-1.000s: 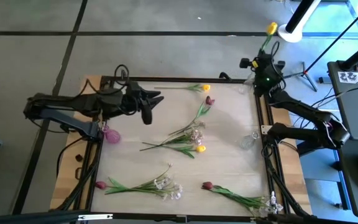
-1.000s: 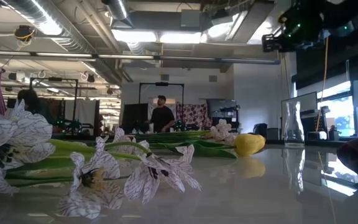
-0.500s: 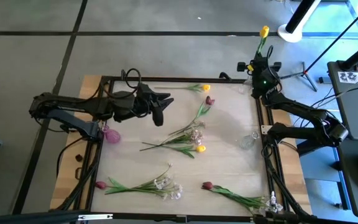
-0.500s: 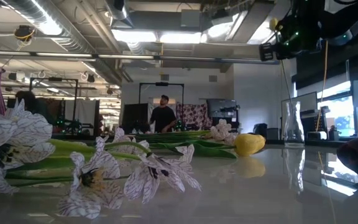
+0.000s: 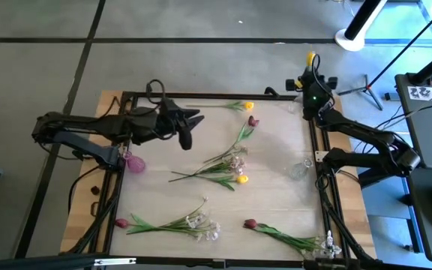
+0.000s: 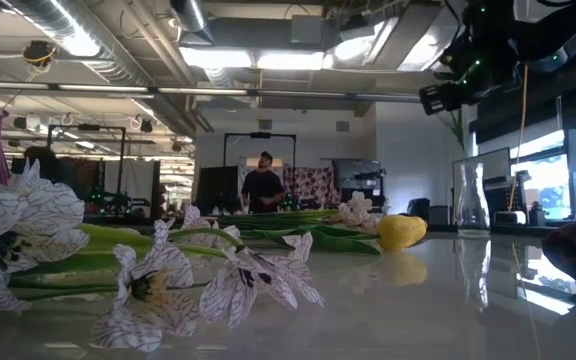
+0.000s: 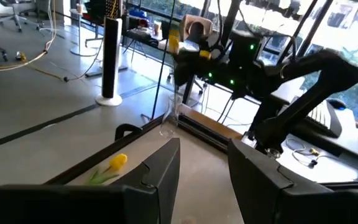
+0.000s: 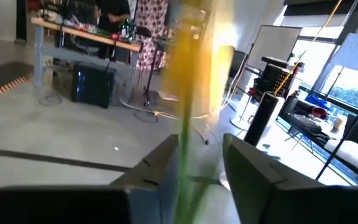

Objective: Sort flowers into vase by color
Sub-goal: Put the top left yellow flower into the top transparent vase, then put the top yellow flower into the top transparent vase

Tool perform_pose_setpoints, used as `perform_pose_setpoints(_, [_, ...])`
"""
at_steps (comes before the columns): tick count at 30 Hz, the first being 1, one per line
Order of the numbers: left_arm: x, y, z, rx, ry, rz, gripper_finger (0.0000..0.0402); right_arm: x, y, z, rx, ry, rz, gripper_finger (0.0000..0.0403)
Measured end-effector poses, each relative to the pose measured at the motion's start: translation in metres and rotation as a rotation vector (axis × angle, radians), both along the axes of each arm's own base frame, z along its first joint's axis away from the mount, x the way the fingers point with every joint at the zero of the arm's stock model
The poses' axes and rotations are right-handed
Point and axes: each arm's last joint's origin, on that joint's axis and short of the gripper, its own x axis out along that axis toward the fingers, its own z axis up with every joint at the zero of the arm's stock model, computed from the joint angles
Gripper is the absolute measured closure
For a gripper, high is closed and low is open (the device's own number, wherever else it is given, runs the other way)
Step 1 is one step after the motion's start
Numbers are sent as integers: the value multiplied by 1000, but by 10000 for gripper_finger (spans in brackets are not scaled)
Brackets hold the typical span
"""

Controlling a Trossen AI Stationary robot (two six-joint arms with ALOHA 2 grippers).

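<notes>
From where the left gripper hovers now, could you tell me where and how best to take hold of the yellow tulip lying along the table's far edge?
Probably grip the yellow tulip by its thin green stem, partway along, descending from above with the fingers across the stem. It lies flat and alone near the far edge, with bare table around it. The left gripper, open, hovers nearest; the right gripper holds another yellow flower.

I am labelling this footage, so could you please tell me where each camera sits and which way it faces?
High view: overhead, straight down; both arms, table.
Low view: table height, across into the room; right arm overhead.
Left wrist view: on the left arm, towards the right arm; own jaws open.
Right wrist view: on the right arm; own jaws on the yellow tulip.
Shared: that yellow tulip shows in the high and both wrist views.
</notes>
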Motion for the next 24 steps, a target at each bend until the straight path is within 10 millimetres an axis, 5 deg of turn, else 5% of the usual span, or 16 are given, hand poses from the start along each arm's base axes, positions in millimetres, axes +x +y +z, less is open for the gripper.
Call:
perform_pose_setpoints(12, [-49, 4, 16, 18, 21, 124, 271, -5, 9, 32, 261, -84, 84, 225])
perform_pose_setpoints(24, [-41, 9, 5, 21, 94, 200, 271, -23, 40, 71, 744, -270, 198, 223])
